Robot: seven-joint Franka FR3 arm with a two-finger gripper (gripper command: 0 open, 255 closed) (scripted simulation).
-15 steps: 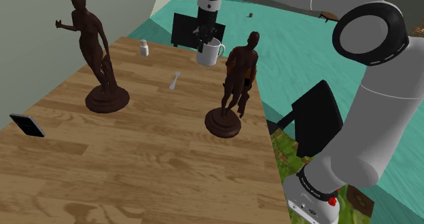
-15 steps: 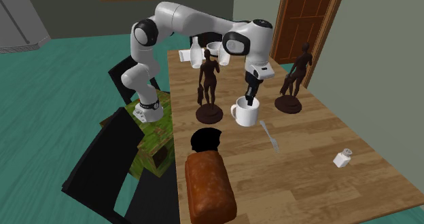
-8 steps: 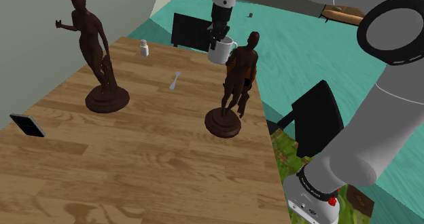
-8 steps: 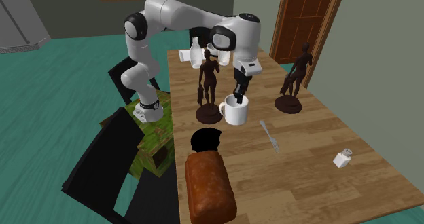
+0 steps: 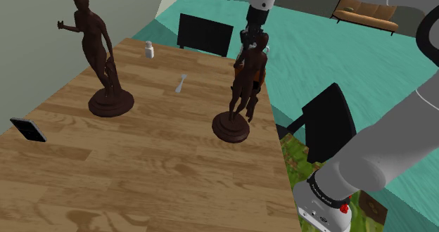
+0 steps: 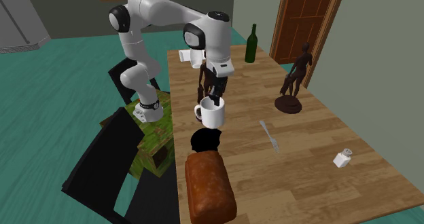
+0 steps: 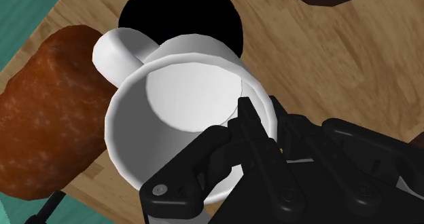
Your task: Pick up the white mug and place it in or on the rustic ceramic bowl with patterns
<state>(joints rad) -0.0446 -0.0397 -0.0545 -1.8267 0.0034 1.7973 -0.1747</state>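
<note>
Your tool [image 6: 215, 99]: pinching the rim of the white mug [image 6: 210, 114], one finger inside. Mug: upright, held off the wooden surface [image 6: 306, 155], partly over the black bowl [image 6: 206, 140]. Touching the bowl: brown loaf [image 6: 209, 182].

Home dining room: long wooden table [image 5: 141, 167], dark chairs [image 5: 205, 34], green bottle [image 6: 253, 43], sofa [image 5: 366, 13].

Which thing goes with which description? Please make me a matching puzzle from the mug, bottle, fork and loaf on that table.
1 white mug
2 green bottle
3 fork
4 brown loaf

A lying between the mug and the white shaker
B clasped by the hand
C beside the black bowl
D upright near the brown door

Pairs: 1-B, 2-D, 3-A, 4-C
</note>
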